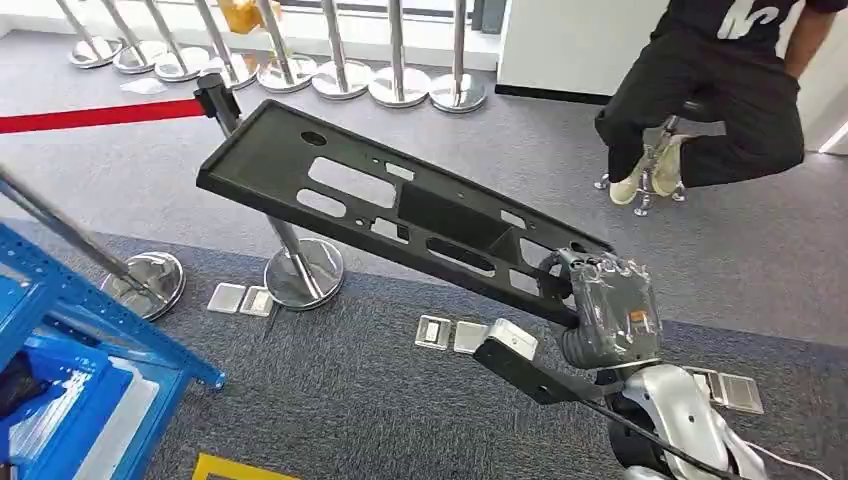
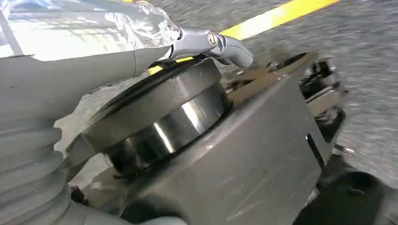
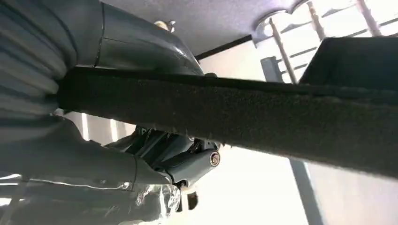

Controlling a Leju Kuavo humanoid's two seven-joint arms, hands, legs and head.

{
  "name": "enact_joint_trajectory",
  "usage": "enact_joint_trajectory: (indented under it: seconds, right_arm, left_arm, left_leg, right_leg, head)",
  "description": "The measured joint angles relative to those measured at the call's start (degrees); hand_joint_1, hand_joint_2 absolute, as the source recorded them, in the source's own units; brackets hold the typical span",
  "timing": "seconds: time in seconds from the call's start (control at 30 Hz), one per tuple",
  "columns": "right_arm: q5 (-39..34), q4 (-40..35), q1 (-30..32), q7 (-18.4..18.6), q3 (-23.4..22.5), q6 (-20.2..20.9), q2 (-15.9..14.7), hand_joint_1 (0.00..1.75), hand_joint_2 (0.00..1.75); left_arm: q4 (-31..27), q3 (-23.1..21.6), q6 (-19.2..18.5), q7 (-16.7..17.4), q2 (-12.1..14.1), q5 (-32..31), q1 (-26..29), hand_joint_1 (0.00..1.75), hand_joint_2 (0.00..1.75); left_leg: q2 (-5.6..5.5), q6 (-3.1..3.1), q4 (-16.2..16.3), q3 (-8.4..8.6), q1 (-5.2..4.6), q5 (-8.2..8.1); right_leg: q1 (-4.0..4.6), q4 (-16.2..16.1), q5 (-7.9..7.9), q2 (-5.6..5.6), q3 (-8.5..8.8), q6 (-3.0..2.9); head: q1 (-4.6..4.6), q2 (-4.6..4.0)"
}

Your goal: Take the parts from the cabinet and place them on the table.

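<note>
Head view evenly and brightly lit and sharp, glare on chrome stanchion bases [image 1: 300,272], left wrist view motion-blurred at the floor [image 2: 371,70] with a highlight on a metal ring [image 2: 187,122], right wrist view backlit, windows [image 3: 338,23] overexposed, foreground dark and soft.

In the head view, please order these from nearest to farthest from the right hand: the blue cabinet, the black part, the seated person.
1. Black part: held in the right hand, reaching up to the left.
2. Seated person: above the hand, at the top right.
3. Blue cabinet: far left, at the bottom corner.
</note>
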Motion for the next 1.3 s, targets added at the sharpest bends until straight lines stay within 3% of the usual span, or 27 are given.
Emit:
enact_joint_trajectory:
  seconds: [0.07, 0.1, 0.17, 0.2, 0.23, 0.27, 0.37, 0.4, 0.43, 0.47, 0.53, 0.57, 0.6, 0.63, 0.7, 0.73, 0.77, 0.87, 0.9, 0.97, 1.03, 1.1, 1.13, 1.2, 1.23, 1.27, 1.3]
  right_arm:
    - [-0.04, 0.02, 0.00, 0.00, 0.04, 0.00, 0.00, 1.75, 1.75]
    - [-0.09, 0.02, 0.02, 0.00, 0.09, 0.00, 0.00, 1.75, 1.75]
    - [-0.13, 0.02, 0.01, 0.00, 0.15, 0.00, 0.00, 1.75, 1.75]
    - [-0.11, 0.02, -0.01, 0.00, 0.15, -0.02, 0.00, 1.75, 1.75]
    - [-0.11, 0.06, 0.01, 0.00, 0.15, 0.00, 0.00, 1.75, 1.75]
    - [-0.15, 0.09, -0.14, 0.00, 0.18, -0.02, 0.00, 1.75, 1.75]
    - [-0.11, 0.09, 0.02, 0.00, 0.17, -0.09, -0.02, 1.75, 1.75]
    - [-0.09, 0.09, 0.02, 0.00, 0.17, -0.11, -0.02, 1.75, 1.75]
    - [-0.09, 0.09, -0.03, 0.00, 0.17, -0.13, -0.02, 1.75, 1.75]
    - [-0.09, 0.09, -0.14, -0.02, 0.17, -0.17, -0.04, 1.75, 1.75]
    - [-0.17, 0.11, -0.04, -0.02, 0.20, -0.24, -0.04, 1.75, 1.75]
    - [-0.20, 0.15, -0.02, 0.00, 0.20, -0.24, -0.04, 1.75, 1.75]
    - [-0.24, 0.24, -0.01, 0.00, 0.20, -0.24, -0.04, 1.75, 1.75]
    - [-0.31, 0.31, 0.00, 0.00, 0.20, -0.24, -0.04, 1.75, 1.75]
    - [-0.31, 0.31, -0.01, 0.00, 0.20, -0.24, -0.04, 1.75, 1.75]
    - [-0.31, 0.31, -0.02, 0.00, 0.20, -0.26, -0.04, 1.75, 1.75]
    - [-0.31, 0.35, -0.05, 0.00, 0.20, -0.26, -0.04, 1.75, 1.75]
    - [-0.33, 0.35, -0.09, 0.00, 0.20, -0.37, -0.04, 1.75, 1.75]
    - [-0.33, 0.33, -0.11, 0.00, 0.20, -0.42, -0.04, 1.75, 1.75]
    - [-0.37, 0.33, -0.43, 0.00, 0.22, -0.63, -0.04, 1.75, 1.75]
    - [-0.46, 0.35, -0.50, 0.00, 0.26, -0.70, -0.04, 1.75, 1.75]
    - [-0.50, 0.46, -0.51, 0.00, 0.46, -0.74, -0.02, 1.75, 1.75]
    - [-0.50, 0.52, -0.51, 0.00, 0.57, -0.74, 0.04, 1.75, 1.75]
    - [-0.50, 0.55, -0.58, 0.00, 0.59, -0.74, 0.04, 1.75, 1.75]
    - [-0.50, 0.55, -0.70, 0.00, 0.59, -0.74, 0.04, 1.75, 1.75]
    - [-0.50, 0.59, -0.91, 0.00, 0.61, -0.77, 0.04, 1.75, 1.75]
    - [-0.52, 0.61, -1.00, 0.00, 0.61, -0.79, 0.04, 1.75, 1.75]
  left_arm:
    - [0.00, 0.02, -0.07, -0.20, 0.00, 0.09, -0.21, 0.00, 1.75]
    - [0.00, 0.02, -0.09, -0.20, 0.00, 0.09, -0.32, 0.00, 1.75]
    - [0.00, 0.02, -0.07, -0.20, 0.00, 0.07, -0.28, 0.00, 1.75]
    - [0.00, 0.02, -0.07, -0.18, 0.00, 0.07, -0.21, 0.00, 1.75]
    - [0.00, 0.00, -0.09, -0.15, 0.00, 0.02, -0.01, 0.00, 1.75]
    - [0.00, 0.00, -0.07, -0.11, 0.00, 0.02, 0.16, 0.00, 1.75]
    - [-0.02, 0.00, -0.09, -0.13, -0.02, 0.04, -0.09, 0.00, 1.75]
    - [-0.07, 0.00, -0.09, -0.13, -0.18, 0.04, -0.14, 0.00, 1.75]
    - [-0.07, 0.00, -0.07, -0.11, -0.15, 0.04, -0.16, 0.00, 1.75]
    - [-0.07, 0.00, -0.04, -0.11, -0.15, 0.02, -0.04, 0.00, 1.75]
    - [-0.07, 0.00, -0.02, -0.11, -0.15, 0.02, 0.06, 0.00, 1.75]
    - [-0.07, 0.00, 0.02, -0.11, -0.15, 0.02, 0.06, 0.00, 1.75]
    - [-0.07, -0.02, 0.02, -0.05, -0.13, 0.02, 0.04, 0.00, 1.75]
    - [-0.07, -0.02, 0.02, 0.00, -0.15, 0.02, 0.01, 0.00, 1.75]
    - [-0.07, 0.00, 0.02, 0.00, -0.13, 0.02, 0.02, 0.00, 1.75]
    - [-0.04, -0.02, 0.02, 0.02, -0.13, 0.02, 0.05, 0.00, 1.75]
    - [-0.02, -0.02, 0.02, 0.04, -0.09, 0.00, 0.05, 0.00, 1.75]
    - [-0.02, -0.02, 0.04, 0.06, -0.09, 0.00, 0.03, 0.00, 1.75]
    - [-0.02, -0.02, 0.09, 0.06, -0.09, 0.00, 0.01, 0.00, 1.75]
    - [-0.02, -0.02, 0.11, 0.04, -0.04, -0.04, 0.01, 0.00, 1.75]
    - [-0.02, -0.02, 0.11, -0.07, -0.04, -0.04, -0.01, 0.00, 1.75]
    - [-0.02, 0.02, 0.00, -0.28, -0.04, 0.04, -0.22, 0.00, 1.75]
    - [-0.02, 0.00, 0.00, -0.26, -0.04, 0.04, -0.29, 0.00, 1.75]
    - [-0.02, 0.00, 0.02, -0.26, -0.04, 0.04, -0.22, 0.00, 1.75]
    - [-0.02, 0.00, 0.02, -0.26, -0.04, 0.02, -0.16, 0.00, 1.75]
    - [-0.02, 0.00, 0.02, -0.26, -0.04, 0.00, 0.07, 0.00, 1.75]
    - [-0.02, -0.02, 0.04, -0.26, -0.04, 0.00, 0.10, 0.00, 1.75]
  left_leg:
    - [-0.20, 0.05, 6.75, -3.53, -0.20, -1.67]
    - [-0.21, 0.20, 6.22, -3.39, -0.31, -0.41]
    - [-0.49, 0.53, 0.05, -0.92, -0.33, 4.15]
    - [-1.85, 0.73, -7.23, 1.91, -0.19, 8.33]
    - [-4.78, 0.94, -8.88, 2.52, 0.12, 8.15]
    - [-5.08, 0.84, -10.61, 2.70, 0.25, 8.03]
    - [-3.68, 1.60, -10.56, 2.64, -0.25, 8.12]
    - [-2.83, 2.16, -11.44, 3.06, 0.38, 8.49]
    - [-2.30, 2.41, -11.84, 3.39, 0.23, 8.63]
    - [-1.56, 2.65, -12.02, 3.54, 0.20, 8.67]
    - [-0.22, 2.77, -12.02, 3.55, 0.05, 8.57]
    - [0.51, 2.80, -12.02, 3.58, 0.02, 8.44]
    - [1.11, 2.73, -12.01, 3.67, 0.03, 8.31]
    - [1.63, 2.65, -12.01, 3.86, 0.04, 8.12]
    - [2.57, 2.27, -12.01, 4.57, 0.08, 7.59]
    - [2.95, 1.99, -12.03, 4.88, 0.03, 7.30]
    - [3.25, 1.52, -11.81, 4.90, -0.45, 7.00]
    - [4.36, 0.79, -12.32, 5.53, -0.37, 6.71]
    - [4.55, 0.30, -12.24, 5.75, -0.28, 6.30]
    - [1.04, 0.15, -7.75, 4.19, -0.05, 3.67]
    - [-0.04, 0.09, 1.87, -0.82, -0.12, -0.50]
    - [-0.19, 0.16, 6.53, -3.62, -0.33, -0.77]
    - [-0.26, 0.34, 5.01, -3.17, -0.42, 1.22]
    - [-0.95, 0.77, -3.61, 0.06, -0.39, 7.19]
    - [-2.78, 0.96, -8.60, 1.58, -0.28, 9.68]
    - [-4.65, 0.99, -9.31, 1.74, -0.28, 9.09]
    - [-4.36, 1.11, -10.70, 2.17, 0.00, 8.66]
  right_leg:
    - [0.26, 0.08, -0.08, 1.28, 0.10, -0.13]
    - [0.28, 0.12, -0.14, 1.98, 0.28, -0.16]
    - [0.28, 0.27, -0.30, 3.34, 0.63, -0.07]
    - [0.26, 0.55, -0.60, 4.30, 0.92, 0.17]
    - [0.29, 0.73, -0.78, 4.88, 0.68, 0.43]
    - [0.37, 1.39, -0.84, 5.55, 0.17, 0.67]
    - [-0.07, 0.74, -0.33, 7.16, -0.30, 1.81]
    - [-0.13, 0.95, -0.66, 7.23, -0.30, 2.00]
    - [0.26, 2.49, -1.71, 4.17, -0.77, 2.19]
    - [0.22, 5.66, -3.53, 2.33, -2.37, 2.49]
    - [-0.09, 14.38, -7.17, 0.77, -6.85, 2.98]
    - [-0.33, 17.54, -7.76, 0.60, -8.64, 3.13]
    - [-0.46, 17.61, -6.97, 0.54, -8.90, 3.20]
    - [-0.56, 15.19, -5.02, 0.36, -7.86, 3.25]
    - [-0.69, 4.97, 0.43, -1.02, -2.75, 3.20]
    - [-0.55, 0.90, 0.97, -3.01, -0.98, 3.17]
    - [0.25, 0.37, 0.57, -3.22, -0.74, 2.54]
    - [0.54, 0.52, 0.24, -1.56, -0.89, 1.44]
    - [0.14, 0.11, 0.38, -1.10, -0.55, 0.94]
    - [0.05, -0.07, 0.33, -0.55, -0.22, -0.05]
    - [0.29, -0.04, 0.18, 0.32, -0.09, -0.29]
    - [0.46, 0.06, 0.06, 1.50, 0.10, -0.41]
    - [0.50, 0.10, -0.04, 2.25, 0.35, -0.41]
    - [0.51, 0.31, -0.35, 3.67, 0.88, -0.25]
    - [0.44, 0.51, -0.62, 4.29, 0.95, -0.06]
    - [0.69, 0.87, -0.76, 4.79, 0.65, 0.22]
    - [0.47, 1.05, -0.68, 5.62, 0.12, 0.43]
  head:
    - [-0.46, 0.00]
    - [-0.62, 0.00]
    - [-1.05, 0.00]
    - [-1.31, 0.00]
    - [-1.40, 0.00]
    - [-1.38, 0.00]
    - [-1.44, 0.00]
    - [-1.47, 0.00]
    - [-0.97, 0.00]
    - [-0.20, 0.00]
    - [0.21, 0.00]
    - [0.50, 0.00]
    - [0.63, 0.00]
    - [0.87, 0.00]
    - [1.33, -0.02]
    - [1.64, 0.00]
    - [1.68, 0.00]
    - [1.18, 0.00]
    - [1.05, 0.00]
    - [0.32, 0.00]
    - [-0.64, 0.00]
    - [-1.01, 0.00]
    - [-1.21, 0.00]
    - [-1.71, 0.00]
    - [-1.84, 0.00]
    - [-1.90, 0.00]
    - [-1.93, 0.00]
